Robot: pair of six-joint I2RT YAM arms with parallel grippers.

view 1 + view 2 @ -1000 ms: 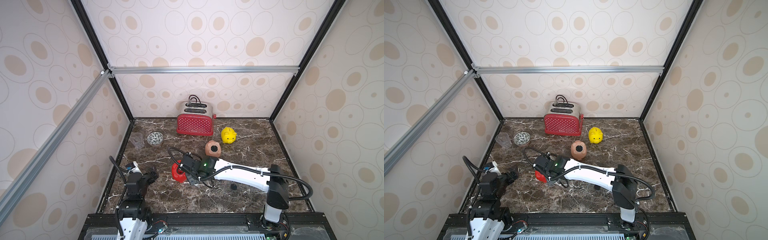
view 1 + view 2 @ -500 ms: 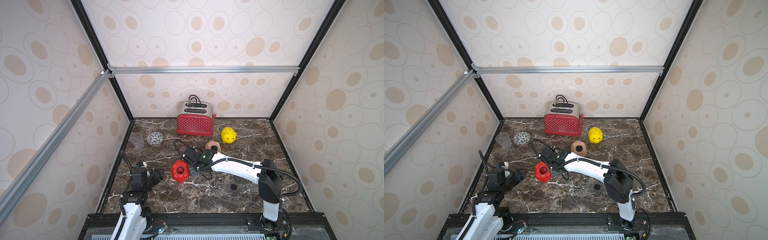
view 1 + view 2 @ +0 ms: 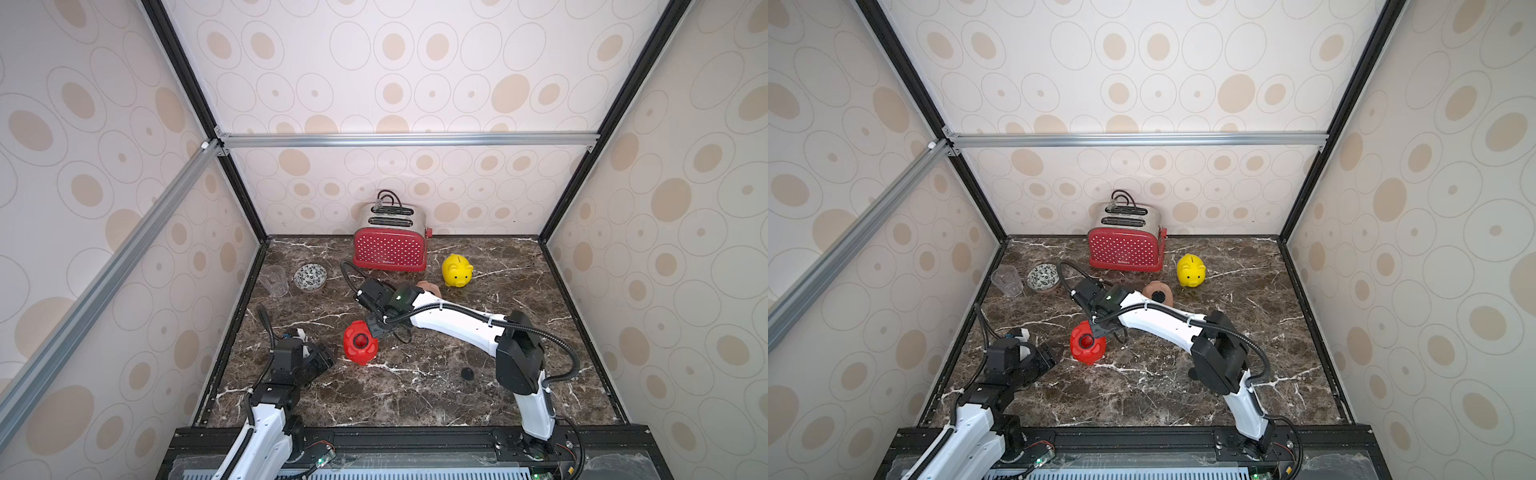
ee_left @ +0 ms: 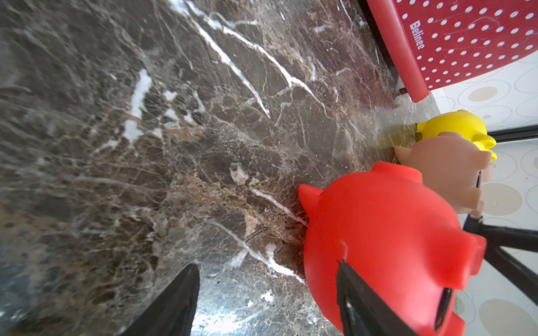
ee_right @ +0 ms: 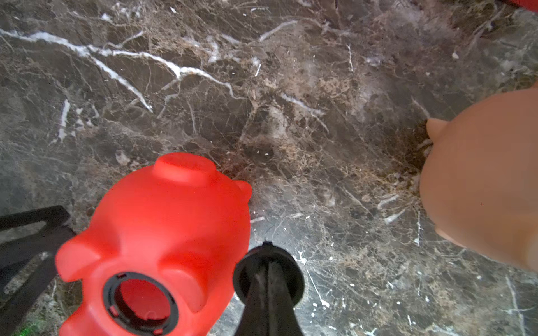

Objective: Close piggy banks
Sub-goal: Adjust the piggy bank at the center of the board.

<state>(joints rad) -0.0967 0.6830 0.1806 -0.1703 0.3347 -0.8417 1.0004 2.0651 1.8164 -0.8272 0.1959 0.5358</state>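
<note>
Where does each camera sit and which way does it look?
Top views: high above the front edge of the marble table, looking down toward the back wall; left arm and right arm show.
Left wrist: low over the table, facing the red piggy bank; open left gripper shows.
Right wrist: looks down into the red piggy bank's belly hole; right gripper, shut on a black plug, shows.
Shared: both wrist views see the red piggy bank and the peach-pink piggy bank.

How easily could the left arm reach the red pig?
Probably yes: the left gripper, jaws apart, sits beside the red pig, unobstructed. The right gripper, holding a black plug, is opposite.
</note>
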